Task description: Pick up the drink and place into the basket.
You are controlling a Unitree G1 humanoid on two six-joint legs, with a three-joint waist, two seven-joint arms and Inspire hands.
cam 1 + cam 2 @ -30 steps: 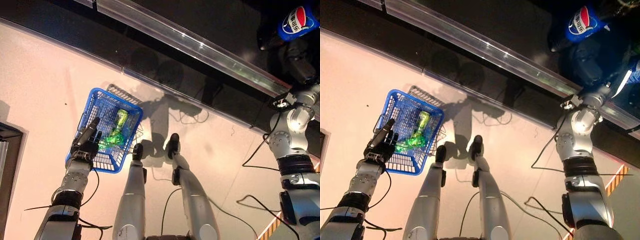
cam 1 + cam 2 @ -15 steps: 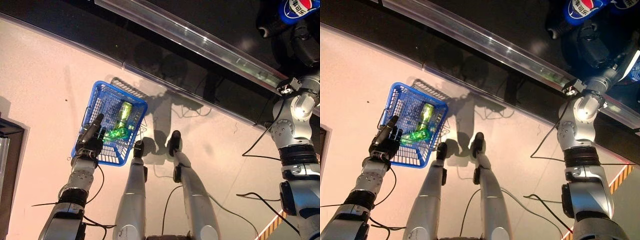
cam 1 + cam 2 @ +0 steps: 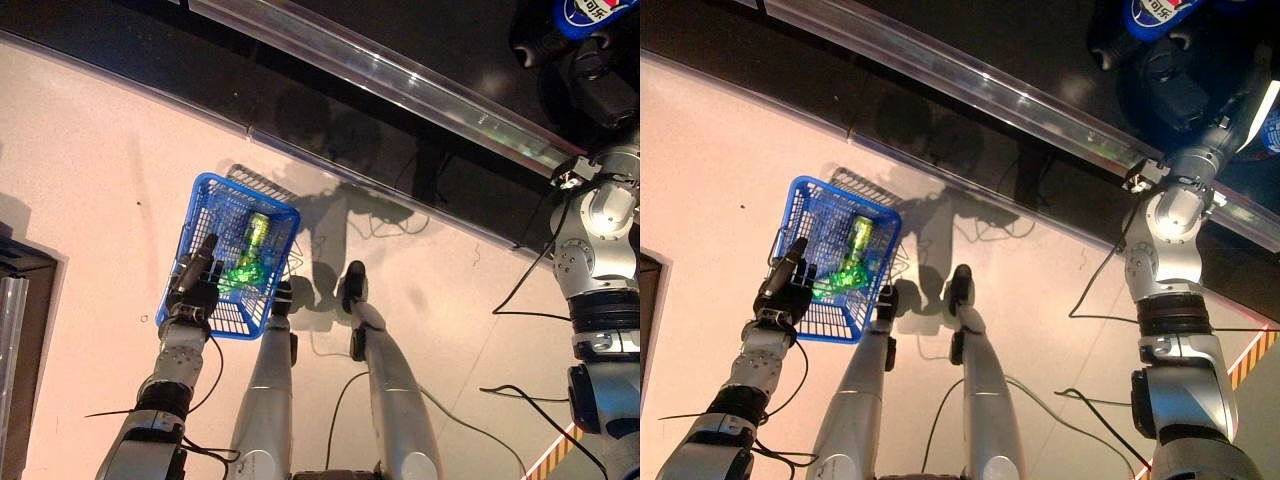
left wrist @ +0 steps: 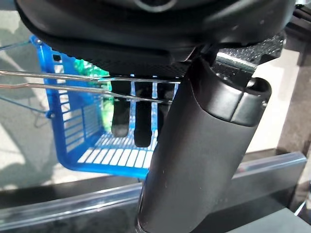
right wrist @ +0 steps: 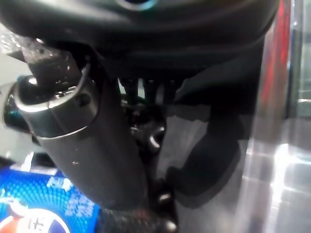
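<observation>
While the left hand (image 3: pixel 196 290) grips the wire handle (image 4: pixel 73 80) of one blue basket (image 3: pixel 212 206), fingers curled around it, two green drinks (image 3: pixel 248 255) lie inside. Far right, the right hand (image 3: pixel 598 85) reaches beside one blue-labelled bottle (image 3: pixel 590 12); its grasp is unclear.

Blue plastic mesh basket (image 3: pixel 215 215) (wire handles), seemingly glossy green drink (image 3: pixel 245 262)
</observation>
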